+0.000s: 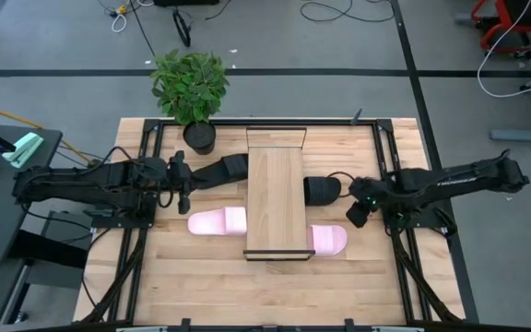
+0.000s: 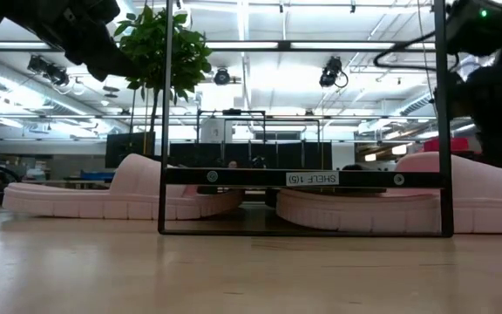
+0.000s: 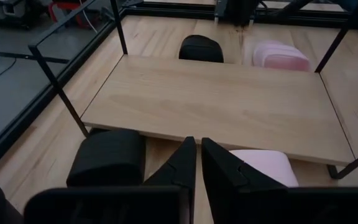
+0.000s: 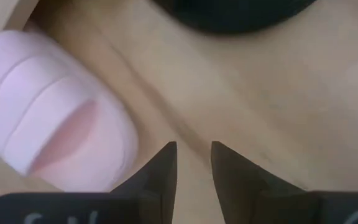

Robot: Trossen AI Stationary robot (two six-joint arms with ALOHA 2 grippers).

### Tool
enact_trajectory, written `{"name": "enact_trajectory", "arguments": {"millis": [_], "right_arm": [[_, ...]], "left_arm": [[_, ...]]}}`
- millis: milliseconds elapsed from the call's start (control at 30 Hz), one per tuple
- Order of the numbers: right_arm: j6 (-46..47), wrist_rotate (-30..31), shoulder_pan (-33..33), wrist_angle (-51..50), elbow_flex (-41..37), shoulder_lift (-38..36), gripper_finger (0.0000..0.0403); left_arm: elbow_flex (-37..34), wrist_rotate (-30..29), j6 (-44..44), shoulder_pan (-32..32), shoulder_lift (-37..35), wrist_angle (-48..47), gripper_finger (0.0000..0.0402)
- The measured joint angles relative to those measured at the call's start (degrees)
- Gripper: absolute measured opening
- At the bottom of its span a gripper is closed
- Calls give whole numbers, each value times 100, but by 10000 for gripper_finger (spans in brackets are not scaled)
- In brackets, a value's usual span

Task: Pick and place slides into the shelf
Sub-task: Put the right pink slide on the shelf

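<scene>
A light wooden worktop (image 1: 201, 286) framed in black bars stands on a grey floor, with a potted plant (image 1: 190, 88) at its far edge. In the middle sits the shelf (image 1: 275, 198), a long narrow rack of pale boards with black edging. All four slides lie partly under it, pushed in from the sides, the left pair poking out for most of their length: a black slide (image 1: 218, 172) and a pink slide (image 1: 216, 221) on the left, a black slide (image 1: 322, 190) and a pink slide (image 1: 330, 240) on the right. Judging by this, the placing is not yet done.

The left gripper (image 1: 181, 183) reaches in level from the left, just beside the left black slide, its fingers (image 3: 178, 165) almost together and holding nothing. The right gripper (image 1: 358, 214) stretches in from the right, tilted down at the bare wood between the right-hand pair, its fingers (image 4: 164, 163) a narrow gap apart and empty.
</scene>
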Motion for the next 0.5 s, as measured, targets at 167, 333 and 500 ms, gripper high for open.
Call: {"name": "enact_trajectory", "arguments": {"millis": [167,333,500], "right_arm": [[432,-530,11,488,-318,-2,105],[639,-929,11,534,-327,-4,107],[691,-996,8,541,-327,-4,128]], "left_arm": [[0,0,1,-1,0,-2,28],[0,2,3,-2,0,-11,19],[0,0,0,-2,0,-11,21]]}}
